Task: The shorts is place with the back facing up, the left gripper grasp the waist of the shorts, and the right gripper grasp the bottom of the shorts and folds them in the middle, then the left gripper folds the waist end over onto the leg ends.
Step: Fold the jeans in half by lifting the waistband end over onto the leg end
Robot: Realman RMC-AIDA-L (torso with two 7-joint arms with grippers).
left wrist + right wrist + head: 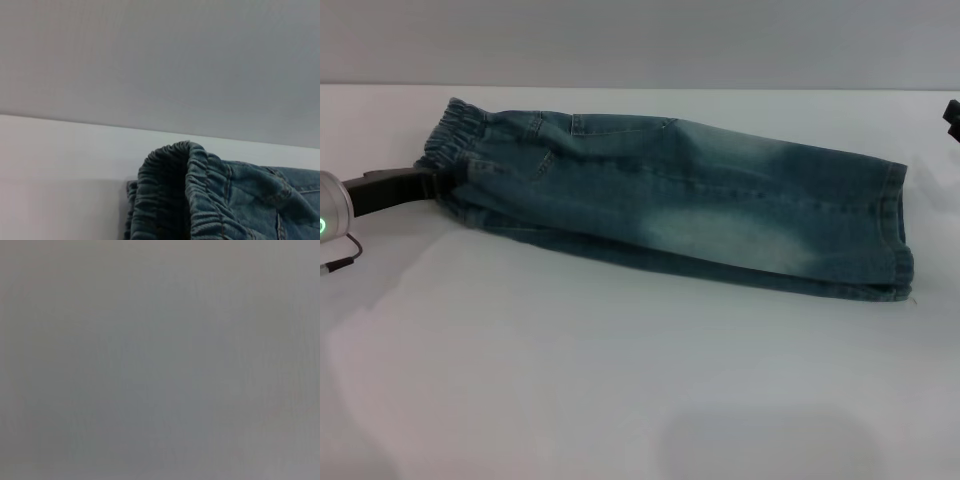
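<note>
The shorts (690, 215) lie folded lengthwise on the white table (620, 400); the left gripper (438, 186) touches the waist (455, 140), grip state indiscernible; the right gripper (952, 115) sits at the table's right edge, its state unclear too.

Under my work lies a plain white table (620, 390), smooth and bare-looking, running back to a flat grey wall (640, 40) behind its far edge.
</note>
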